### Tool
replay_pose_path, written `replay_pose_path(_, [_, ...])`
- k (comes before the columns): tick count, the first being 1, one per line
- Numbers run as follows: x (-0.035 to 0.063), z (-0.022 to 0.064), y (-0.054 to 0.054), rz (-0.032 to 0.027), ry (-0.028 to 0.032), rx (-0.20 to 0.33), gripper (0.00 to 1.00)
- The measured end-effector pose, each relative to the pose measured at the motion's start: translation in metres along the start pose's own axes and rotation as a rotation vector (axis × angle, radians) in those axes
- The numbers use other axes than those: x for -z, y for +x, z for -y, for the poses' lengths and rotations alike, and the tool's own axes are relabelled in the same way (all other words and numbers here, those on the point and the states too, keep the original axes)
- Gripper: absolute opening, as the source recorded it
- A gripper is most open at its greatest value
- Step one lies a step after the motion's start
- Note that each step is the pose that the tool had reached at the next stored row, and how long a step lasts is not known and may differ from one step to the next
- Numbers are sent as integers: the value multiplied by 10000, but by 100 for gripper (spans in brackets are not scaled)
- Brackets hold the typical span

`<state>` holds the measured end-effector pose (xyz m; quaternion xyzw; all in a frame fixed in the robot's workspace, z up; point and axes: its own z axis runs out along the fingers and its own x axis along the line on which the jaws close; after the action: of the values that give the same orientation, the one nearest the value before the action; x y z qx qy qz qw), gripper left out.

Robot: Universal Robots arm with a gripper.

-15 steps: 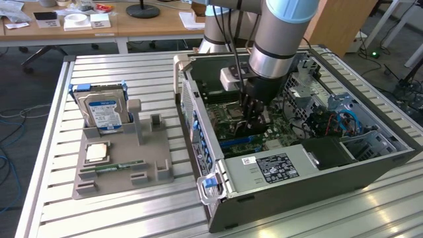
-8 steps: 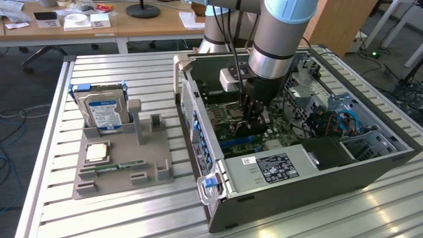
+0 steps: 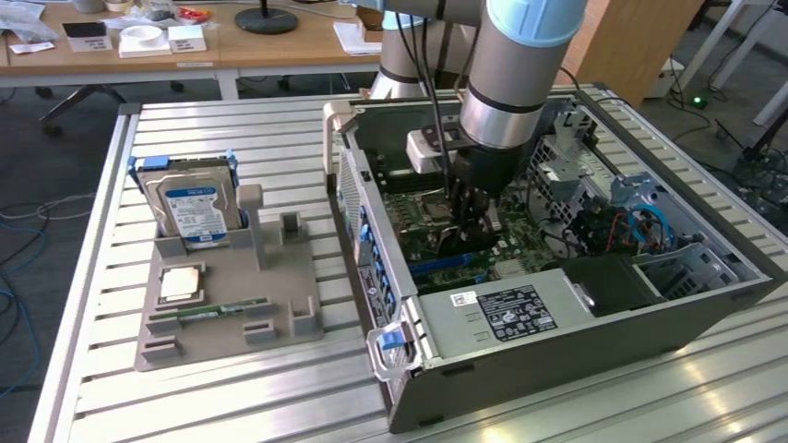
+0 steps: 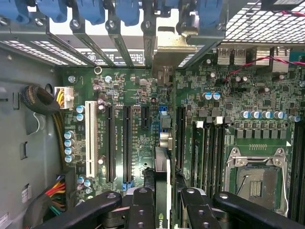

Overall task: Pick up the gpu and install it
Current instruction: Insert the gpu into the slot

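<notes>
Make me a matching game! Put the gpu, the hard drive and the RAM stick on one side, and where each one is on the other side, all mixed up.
Things:
1. gpu
2. hard drive
3. RAM stick

Places:
A. standing upright in the grey holder
B. lying flat on the grey holder
C. held by the gripper inside the computer case

Pairs: 1-C, 2-A, 3-B

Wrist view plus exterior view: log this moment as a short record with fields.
gripper: inside the open computer case, shut on the gpu
gpu: edge-on between the fingers, above the motherboard slots; seated or not, cannot tell
hard drive: upright in its holder on the grey tray, outside the case
RAM stick: flat on the same tray
</notes>
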<state>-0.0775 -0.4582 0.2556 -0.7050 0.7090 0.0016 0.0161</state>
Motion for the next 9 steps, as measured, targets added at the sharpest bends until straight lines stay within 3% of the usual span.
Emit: replay_pose_path(9, [1, -23, 8, 0, 1, 0, 26])
